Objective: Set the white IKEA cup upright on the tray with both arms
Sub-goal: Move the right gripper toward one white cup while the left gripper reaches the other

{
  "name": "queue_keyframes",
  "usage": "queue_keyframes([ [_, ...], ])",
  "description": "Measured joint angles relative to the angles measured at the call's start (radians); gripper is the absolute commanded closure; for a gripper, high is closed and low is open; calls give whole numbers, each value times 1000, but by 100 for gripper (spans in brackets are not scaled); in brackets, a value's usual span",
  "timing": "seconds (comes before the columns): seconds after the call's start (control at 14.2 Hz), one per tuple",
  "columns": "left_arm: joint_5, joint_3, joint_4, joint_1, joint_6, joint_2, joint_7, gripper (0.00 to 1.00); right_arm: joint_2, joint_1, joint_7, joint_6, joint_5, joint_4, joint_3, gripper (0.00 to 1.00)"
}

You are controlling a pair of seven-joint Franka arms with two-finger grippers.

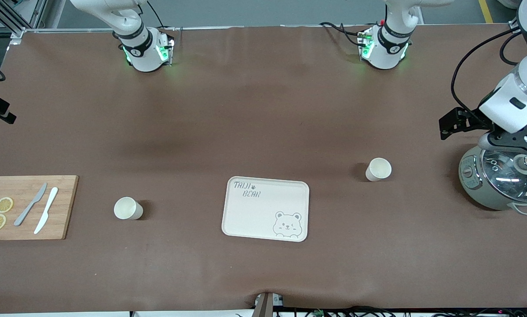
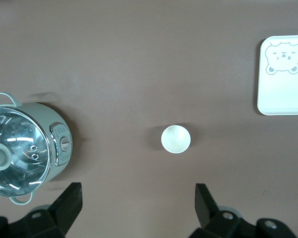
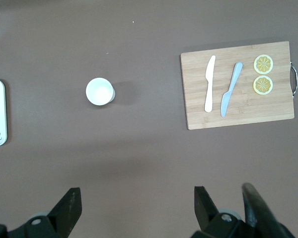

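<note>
The cream tray (image 1: 250,215) with the bear drawing lies at the table's middle, nearer the front camera. Two white cups stand upright on the table, mouths up. One cup (image 1: 378,169) stands beside the tray toward the left arm's end. The other cup (image 1: 128,208) stands toward the right arm's end. My left gripper (image 2: 137,198) is open and empty, high up, with its hand (image 1: 516,138) over the pot; its view shows the nearby cup (image 2: 176,139) and the tray (image 2: 283,94). My right gripper (image 3: 137,198) is open and empty, high over bare table; its view shows the other cup (image 3: 100,91).
A grey-green pot with a glass lid (image 1: 501,178) stands at the left arm's end. A wooden cutting board (image 1: 61,207) at the right arm's end holds a grey knife (image 1: 30,204), a white knife (image 1: 46,210) and two lemon slices (image 1: 4,204).
</note>
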Motion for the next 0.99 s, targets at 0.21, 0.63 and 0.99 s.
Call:
queue_keyframes([
  [0.21,0,0,0,0,14,1,0,0,0,-1,0,5,0,0,0,0],
  [0.63,0,0,-7,3,16,2,0,0,34,-1,0,21,0,-2,5,0],
  [0.99,-44,0,-171,30,84,0,54,0,88,40,-60,49,5,-12,14,0],
])
